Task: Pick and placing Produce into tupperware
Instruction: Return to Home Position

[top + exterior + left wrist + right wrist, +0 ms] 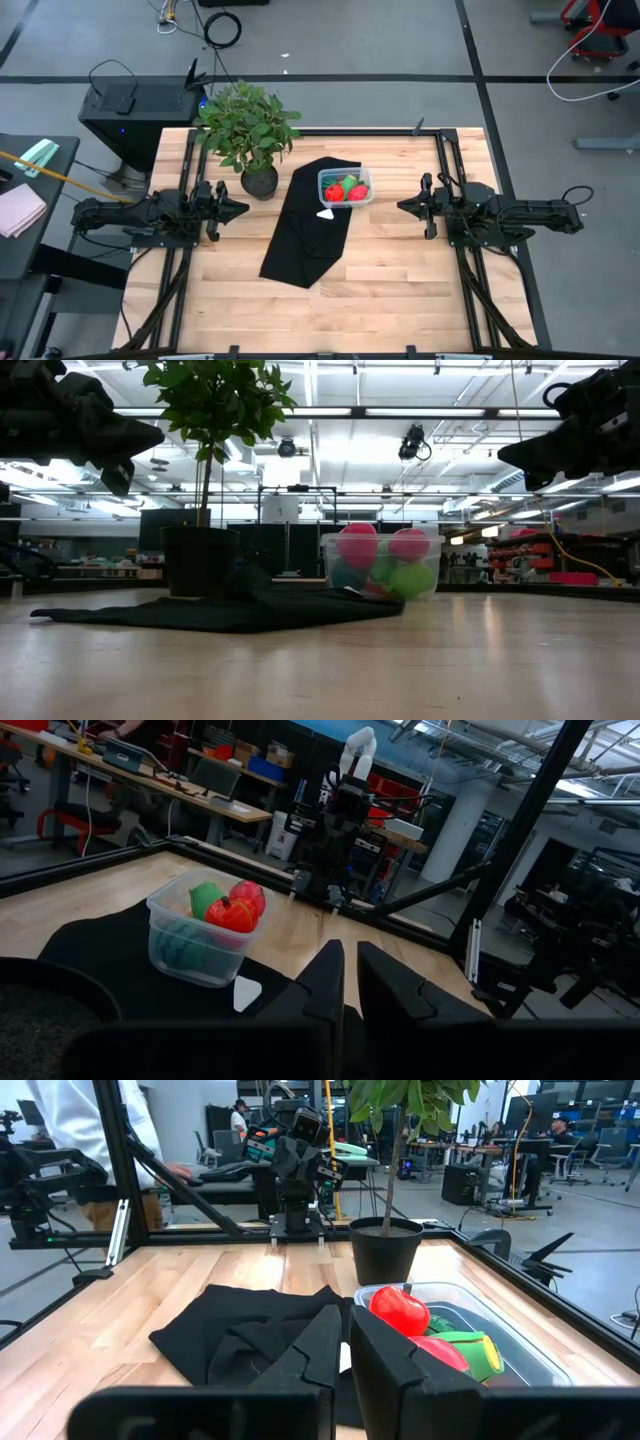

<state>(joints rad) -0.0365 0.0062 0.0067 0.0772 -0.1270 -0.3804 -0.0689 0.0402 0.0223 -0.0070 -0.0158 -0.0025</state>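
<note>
The clear tupperware (345,187) stands on the far end of a black cloth (308,222) and holds the toy produce (347,189): two red pieces, green pieces and a dark-green striped ball. It also shows in the low view as tupperware (382,566), in the left wrist view as tupperware (205,927) and in the right wrist view as tupperware (455,1335). My left gripper (240,208) hangs above the table to the left of the cloth, shut and empty. My right gripper (402,206) hangs to the right of the tupperware, also shut and empty.
A potted plant (250,130) stands at the cloth's far left corner, close to the tupperware. A small white scrap (327,213) lies on the cloth near the container. Bare wood (390,270) spreads across the near half of the table. A person in white (95,1125) stands beyond the table.
</note>
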